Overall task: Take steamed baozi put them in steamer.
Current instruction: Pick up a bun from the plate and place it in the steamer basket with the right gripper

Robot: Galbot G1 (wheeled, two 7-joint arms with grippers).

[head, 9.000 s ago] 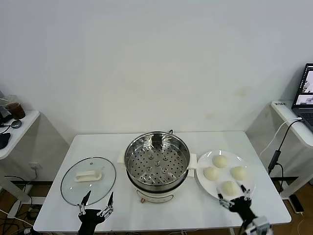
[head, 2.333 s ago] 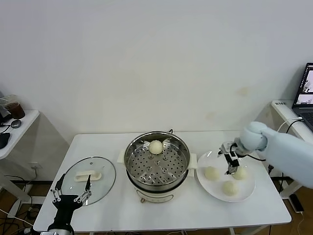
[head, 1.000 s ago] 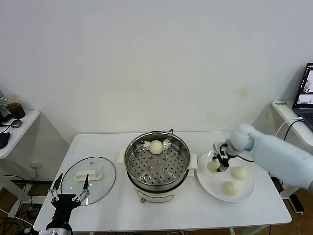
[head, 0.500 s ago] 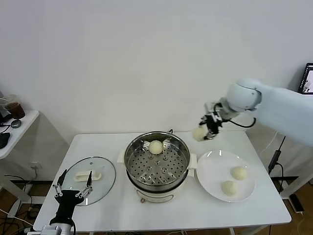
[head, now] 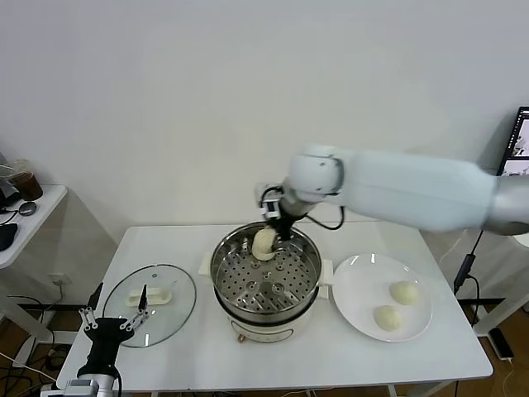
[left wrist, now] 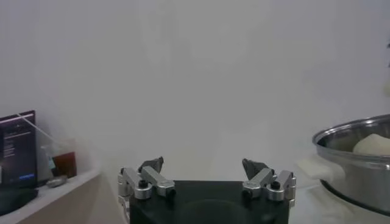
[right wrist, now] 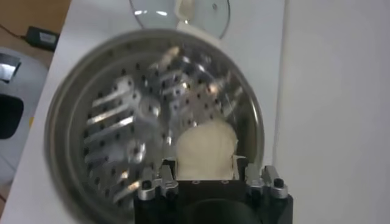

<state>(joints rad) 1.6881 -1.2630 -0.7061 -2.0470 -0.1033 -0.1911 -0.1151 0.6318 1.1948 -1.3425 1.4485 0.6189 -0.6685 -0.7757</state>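
The right pincer (head: 275,234) clamped a steamed baozi (right wrist: 205,148) by its sides, the steamer (head: 240,291) tray directly beneath. The bun looked soft, light and easily dented, so only a gentle squeeze suited it. The left pincer (head: 112,318) waited apart.

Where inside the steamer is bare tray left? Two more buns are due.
The steamer's front and left perforated tray is bare. The back is crowded: the right end effector holds a baozi over the bun already there. Two baozi wait on the plate.
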